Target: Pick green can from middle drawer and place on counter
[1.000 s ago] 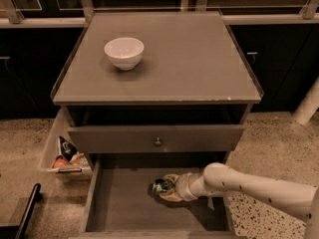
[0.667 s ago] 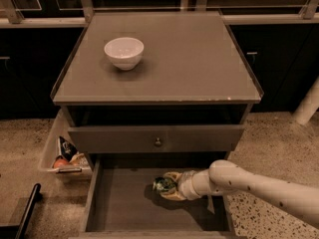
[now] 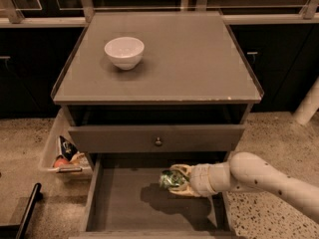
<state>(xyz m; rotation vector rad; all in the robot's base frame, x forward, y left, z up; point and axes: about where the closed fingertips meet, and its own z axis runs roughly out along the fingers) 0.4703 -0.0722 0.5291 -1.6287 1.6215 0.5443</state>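
The green can point(image 3: 170, 179) is a small shiny dark green can held lying sideways between the fingers of my gripper point(image 3: 178, 180). It hangs above the floor of the open middle drawer point(image 3: 127, 203) and casts a shadow there. My white arm reaches in from the lower right. The counter point(image 3: 189, 59) is the flat grey-brown cabinet top above, with a small white chip at its front right edge.
A white bowl point(image 3: 124, 51) stands on the counter's left back part. The upper drawer front with a round knob point(image 3: 158, 142) overhangs the back of the open drawer. A side bin point(image 3: 64, 156) with snack packets hangs on the cabinet's left. A dark bar point(image 3: 26, 210) lies at lower left.
The gripper and can have risen slightly off the drawer floor; the can's shadow now lies apart beneath it. The arm has shifted a little upward.
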